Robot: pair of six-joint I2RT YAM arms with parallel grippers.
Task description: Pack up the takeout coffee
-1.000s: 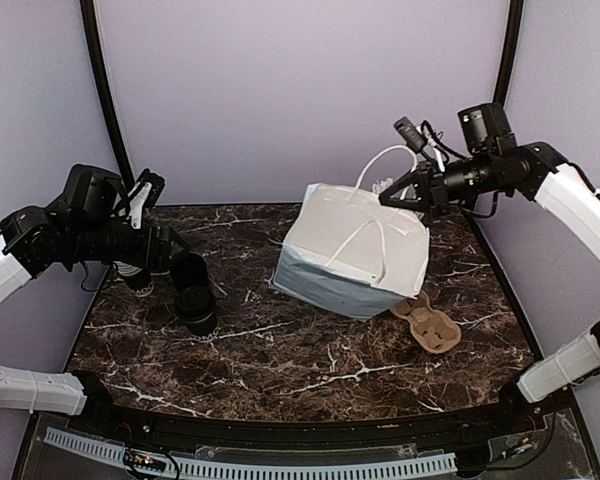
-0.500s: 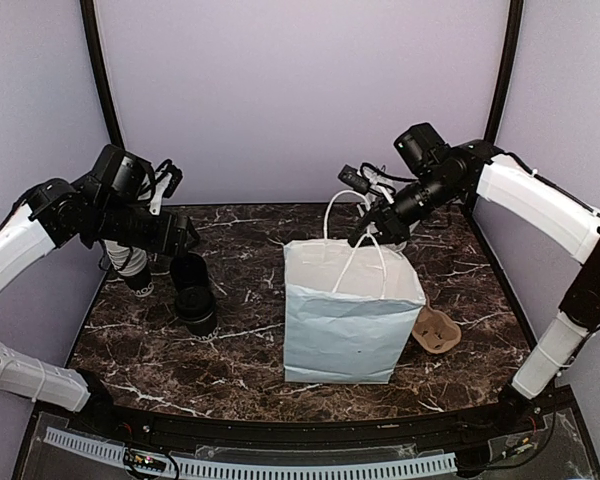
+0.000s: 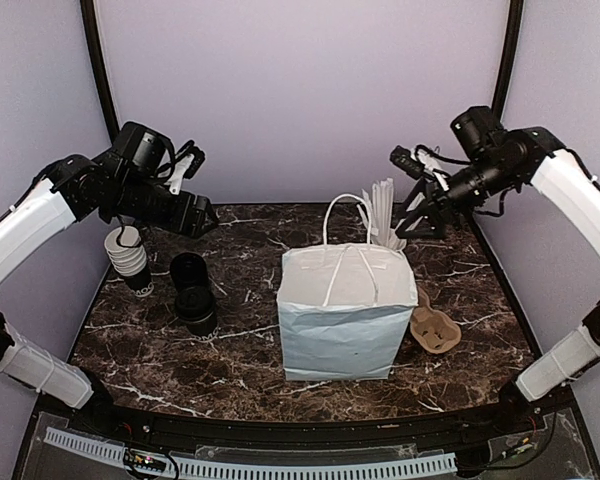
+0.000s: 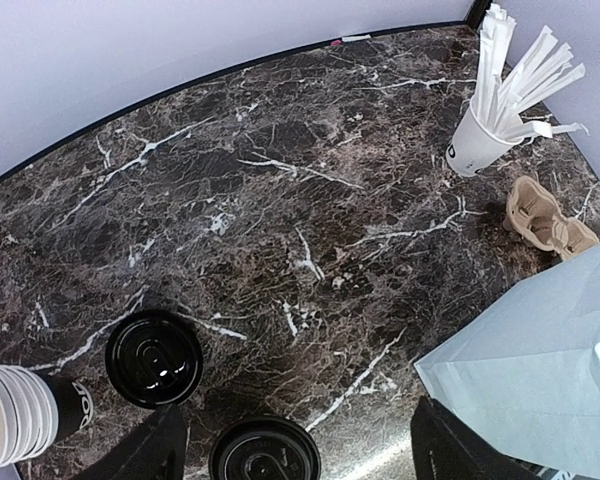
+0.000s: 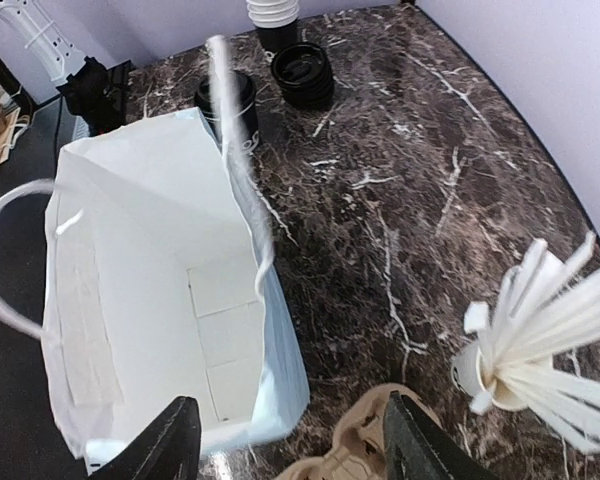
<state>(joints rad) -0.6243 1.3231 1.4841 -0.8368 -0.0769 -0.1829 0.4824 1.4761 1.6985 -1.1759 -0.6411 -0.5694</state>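
Two takeout coffee cups with black lids stand side by side at the left of the table, one farther back (image 3: 188, 268) and one nearer (image 3: 196, 306). From the left wrist their lids (image 4: 154, 357) (image 4: 265, 455) show just below my left gripper (image 4: 298, 410), which hovers open and empty above them (image 3: 206, 218). A white paper bag (image 3: 345, 310) stands upright and open in the middle, its inside (image 5: 150, 300) bare. My right gripper (image 5: 290, 400) hangs open and empty above the bag's right edge (image 3: 417, 218); one handle loop (image 5: 220, 100) is blurred.
A stack of lidless white cups (image 3: 128, 256) stands at the far left. A white cup of white sticks (image 3: 385, 215) is behind the bag. A brown cardboard cup carrier (image 3: 435, 328) lies right of the bag. Purple walls close in the back and sides.
My right gripper let go of the bag handle, opened, and drew back to the right. The bag went from tilted to standing upright. My left arm rose and swung right, above the cups.
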